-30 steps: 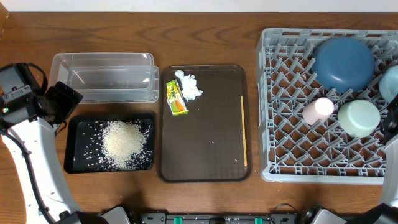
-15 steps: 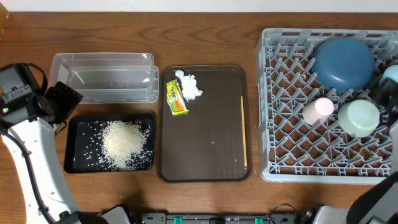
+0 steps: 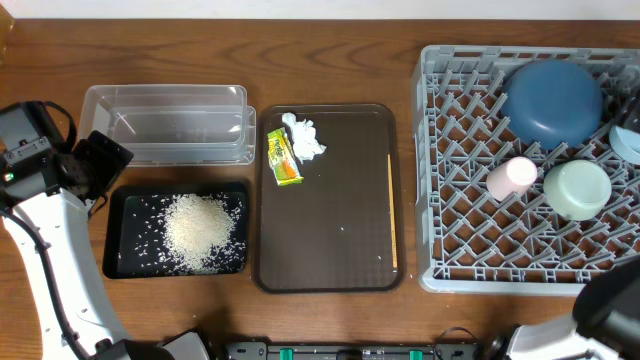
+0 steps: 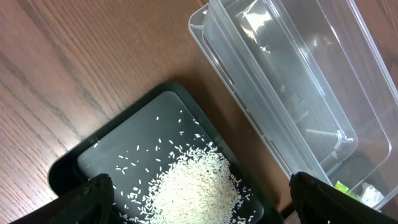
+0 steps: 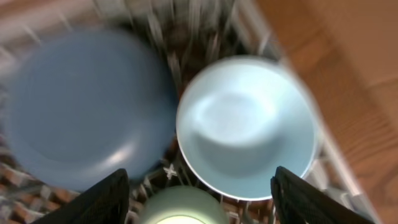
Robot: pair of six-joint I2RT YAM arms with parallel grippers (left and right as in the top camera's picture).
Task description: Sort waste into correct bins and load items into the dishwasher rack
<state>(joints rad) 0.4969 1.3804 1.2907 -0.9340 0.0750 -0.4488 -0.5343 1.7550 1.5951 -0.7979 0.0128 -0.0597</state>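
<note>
light-blue bowl (image 5: 245,127) unheld, straight below the wide-spread, empty right hand (image 5: 200,202)

A brown wood-grain table (image 3: 330,60) fills the view, a pale strip (image 3: 300,8) along its far edge.

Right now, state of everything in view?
clear tub, empty
black tray, holding rice
serving tray, holding tissue, wrapper, chopstick
rack, holding blue bowl, mint bowl, light-blue bowl, pink cup
left tool, open, empty
right tool, open, empty
</note>
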